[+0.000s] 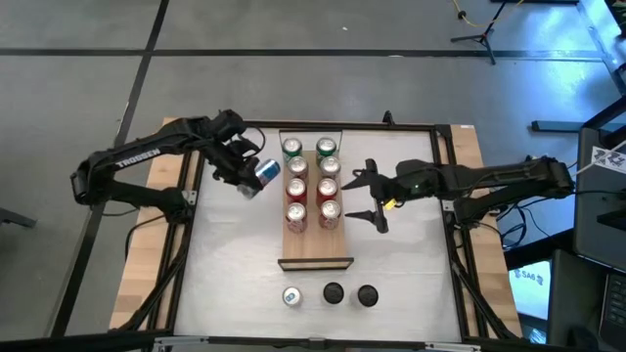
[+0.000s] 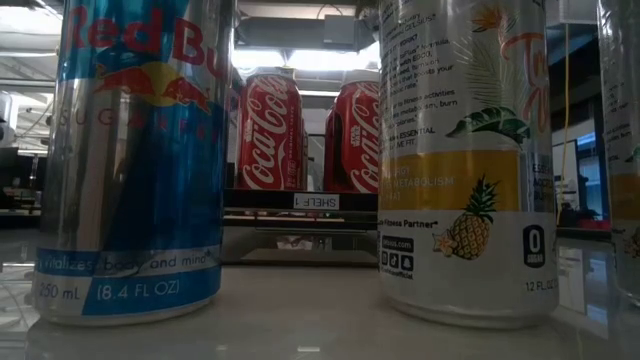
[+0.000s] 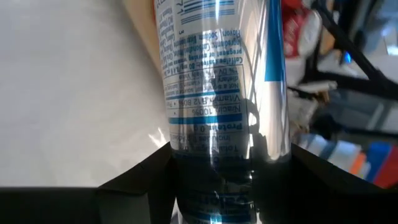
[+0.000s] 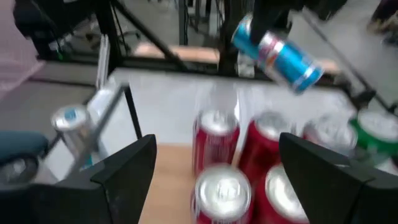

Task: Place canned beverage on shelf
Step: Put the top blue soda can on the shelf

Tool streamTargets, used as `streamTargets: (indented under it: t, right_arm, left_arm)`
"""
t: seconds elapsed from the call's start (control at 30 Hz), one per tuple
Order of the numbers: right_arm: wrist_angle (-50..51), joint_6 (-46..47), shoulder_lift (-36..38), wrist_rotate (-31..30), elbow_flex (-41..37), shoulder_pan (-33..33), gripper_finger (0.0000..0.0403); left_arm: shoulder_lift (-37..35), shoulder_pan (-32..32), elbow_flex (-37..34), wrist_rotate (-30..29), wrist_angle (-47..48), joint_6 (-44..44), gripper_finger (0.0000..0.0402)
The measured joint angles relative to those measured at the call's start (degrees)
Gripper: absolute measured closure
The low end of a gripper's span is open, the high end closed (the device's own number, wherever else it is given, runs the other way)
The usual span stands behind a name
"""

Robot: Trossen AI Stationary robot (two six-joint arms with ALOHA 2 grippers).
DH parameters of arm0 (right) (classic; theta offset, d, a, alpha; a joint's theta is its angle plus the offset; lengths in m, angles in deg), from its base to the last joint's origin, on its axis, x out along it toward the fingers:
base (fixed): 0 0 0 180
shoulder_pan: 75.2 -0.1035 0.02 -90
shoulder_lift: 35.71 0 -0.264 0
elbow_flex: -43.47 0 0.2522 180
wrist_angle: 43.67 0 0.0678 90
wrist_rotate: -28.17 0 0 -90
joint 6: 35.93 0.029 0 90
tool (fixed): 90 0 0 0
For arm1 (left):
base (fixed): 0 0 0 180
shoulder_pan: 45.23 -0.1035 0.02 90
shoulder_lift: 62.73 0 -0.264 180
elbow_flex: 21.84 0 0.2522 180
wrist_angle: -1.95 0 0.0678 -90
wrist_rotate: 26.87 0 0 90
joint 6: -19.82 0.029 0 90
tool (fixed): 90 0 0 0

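Two cans fill the front of the low view: a blue and silver can (image 2: 135, 160) on one side and a white can with a pineapple picture (image 2: 465, 160) on the other, both upright on the white table (image 2: 300, 320). Between and behind them the end of the shelf (image 2: 300, 228) shows, with red cans standing on it.

From above, the table (image 1: 235, 254) is the biggest thing, a white top in a black frame. The shelf (image 1: 315, 244) is a long light-wood plank running lengthways down the middle, with eight upright cans in two rows of four, green at the far end and red nearer; its near end is bare. Three more cans stand in a row on the table past that bare end.

The left gripper (image 1: 245, 174) holds the blue and silver can (image 1: 265, 173) off the table, just beside the shelf's left edge near the far end. The can is tilted, its long axis slanting rather than upright, one end pointing toward the shelf. In the left wrist view the can (image 3: 224, 81) runs straight out from between the two dark fingers (image 3: 143, 186), which clamp its lower part; small print and blue stripes cover its shiny side. The right wrist view shows the same can (image 4: 277, 53) hanging aslant above the red cans.

The right gripper (image 1: 375, 200) is moving just right of the shelf, its jaws spread wide and holding nothing.
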Motion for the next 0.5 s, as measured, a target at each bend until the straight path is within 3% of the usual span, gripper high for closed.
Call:
streamTargets:
  t: [0.13, 0.5]
  right_arm:
    - [-1.25, -0.37, -0.12, -0.02, 2.41, 0.00, 0.0068]
    - [-17.53, -7.61, -2.46, -0.14, 2.80, 0.00, 0.0068]
  left_arm:
    - [-0.01, 2.34, 1.50, 2.84, -0.10, -0.63, 0.0187]
    - [-0.01, 9.37, 1.87, 10.11, -5.83, -11.05, 0.0186]
